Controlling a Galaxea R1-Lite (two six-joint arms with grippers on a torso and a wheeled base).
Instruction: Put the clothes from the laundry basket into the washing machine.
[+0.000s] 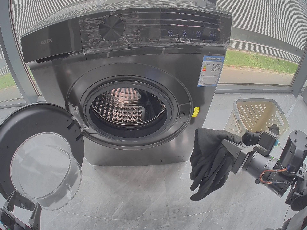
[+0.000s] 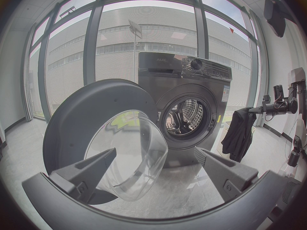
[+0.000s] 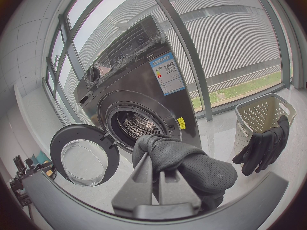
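Lower right, we see the right gripper (image 1: 227,144) clamping a limp, finely meshed black garment (image 1: 208,163); left gripper (image 1: 25,200) spread, lower left.

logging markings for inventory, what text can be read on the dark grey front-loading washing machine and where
Light brand logo, upper left panel of dark grey washing machine: left unquoted.
Blue-and-white rectangular label, front right: too small.
Small yellow sticker beside drum opening: unreadable.
Control panel icons: symbols, no words.

The washing machine (image 1: 128,64) is dark gunmetal grey, drum (image 1: 124,109) shiny silver with a studded dot pattern. The garment (image 1: 208,163) is black, maybe a fine mesh weave. The laundry basket (image 1: 255,115) is cream with little star-shaped cutouts.
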